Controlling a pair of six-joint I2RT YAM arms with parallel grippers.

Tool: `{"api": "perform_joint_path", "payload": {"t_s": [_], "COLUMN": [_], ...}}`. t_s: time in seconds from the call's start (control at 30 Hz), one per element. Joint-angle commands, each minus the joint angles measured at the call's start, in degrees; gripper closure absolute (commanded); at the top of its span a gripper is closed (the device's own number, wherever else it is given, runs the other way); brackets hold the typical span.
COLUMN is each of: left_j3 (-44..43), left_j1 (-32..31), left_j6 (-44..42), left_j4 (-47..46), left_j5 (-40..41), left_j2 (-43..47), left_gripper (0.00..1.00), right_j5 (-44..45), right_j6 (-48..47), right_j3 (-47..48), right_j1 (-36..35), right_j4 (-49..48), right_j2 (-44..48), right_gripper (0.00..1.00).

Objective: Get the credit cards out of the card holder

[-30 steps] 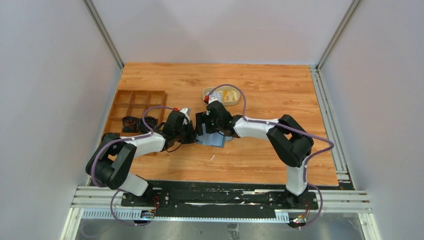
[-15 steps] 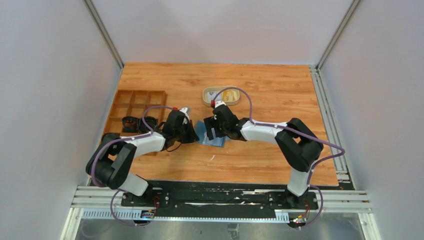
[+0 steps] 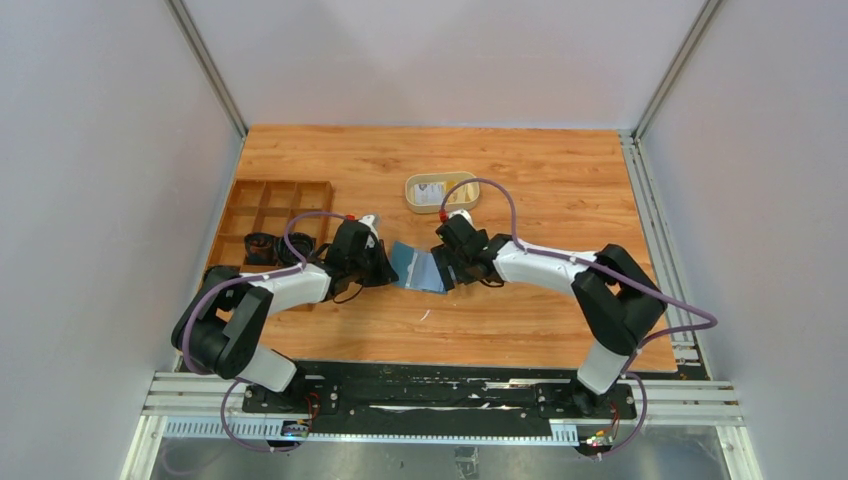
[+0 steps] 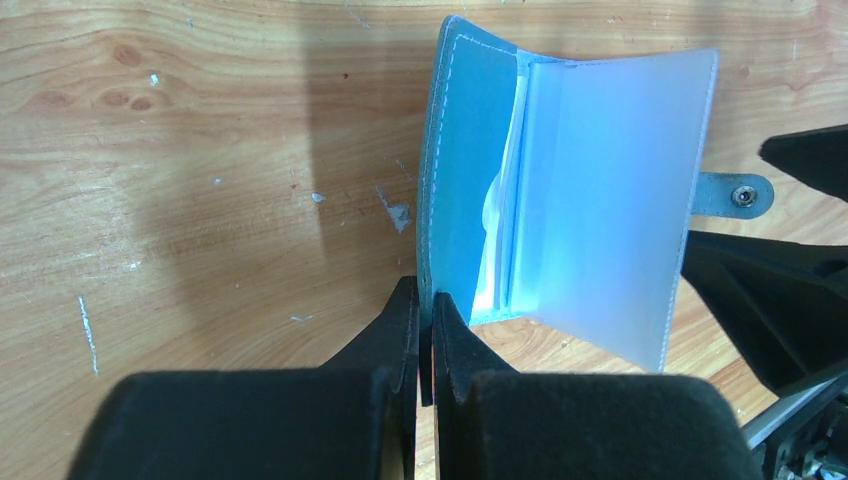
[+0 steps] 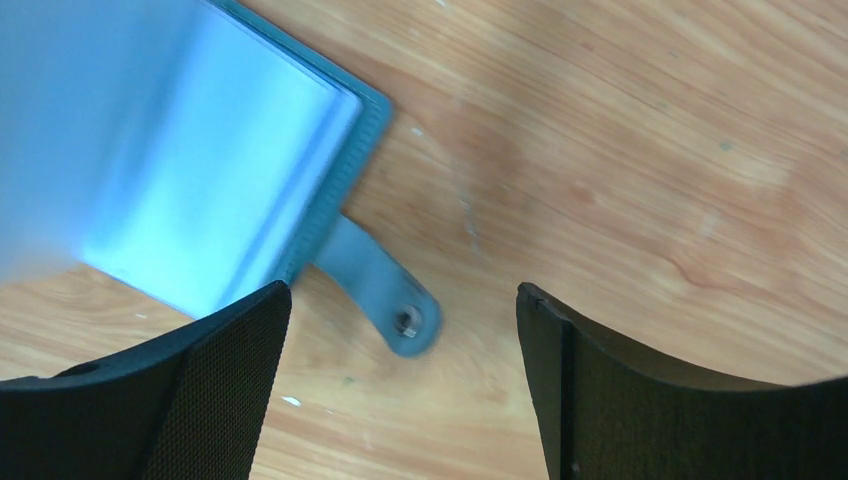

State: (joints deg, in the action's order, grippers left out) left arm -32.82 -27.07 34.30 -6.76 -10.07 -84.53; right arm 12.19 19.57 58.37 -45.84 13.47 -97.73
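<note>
Now pinning the card holder [image 3: 418, 268], splayed open at mid-frame overhead, by its teal cover [image 4: 455, 180] with the left fingers [image 4: 425, 318] clamped fully shut. Framing the snap tab [image 5: 375, 285], centre of the right wrist view, with the right fingers [image 5: 398, 297] spread wide, gripping nothing. Hold that left pinch firm; go for the white edges of the credit cards [image 4: 503, 235] peeking from the inner pocket [image 4: 610, 200], then draw sideways along it, not upward

We find teal-blue book-fold card holder [image 3: 417, 268] on wooden table [image 3: 560, 180] | oval beige tray [image 3: 410, 196] behind it | brown wooden compartment box [image 3: 283, 183] left of it
</note>
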Motion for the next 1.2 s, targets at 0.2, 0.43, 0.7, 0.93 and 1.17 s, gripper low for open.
{"api": "perform_joint_path", "payload": {"t_s": [0.2,0.43,0.7,0.93,1.17], "left_j3": [1.5,1.7,2.1,3.2,3.7], "left_j1": [0.8,0.8,0.8,0.8,0.8], "left_j6": [-1.1,-0.8,-0.8,-0.8,-0.4], "left_j4": [3.2,2.4,2.6,2.1,0.9], "left_j5": [5.3,5.0,5.1,4.6,5.1], "left_j2": [-1.6,-1.9,-0.7,-1.2,-5.6], "left_gripper": [1.0,1.0,1.0,1.0,1.0], "right_j5": [6.4,-2.6,-18.0,-34.1,-39.5], "right_j6": [-6.0,-4.8,3.1,19.9,27.3], "right_j3": [5.2,9.8,12.2,3.7,0.2], "right_j1": [0.8,0.7,0.8,5.3,6.0], "right_j4": [10.4,2.1,-7.0,-25.4,-36.1], "right_j2": [12.7,15.7,5.9,-0.5,-6.6], "right_gripper": [0.12,0.13,0.18,0.24,0.24]}}
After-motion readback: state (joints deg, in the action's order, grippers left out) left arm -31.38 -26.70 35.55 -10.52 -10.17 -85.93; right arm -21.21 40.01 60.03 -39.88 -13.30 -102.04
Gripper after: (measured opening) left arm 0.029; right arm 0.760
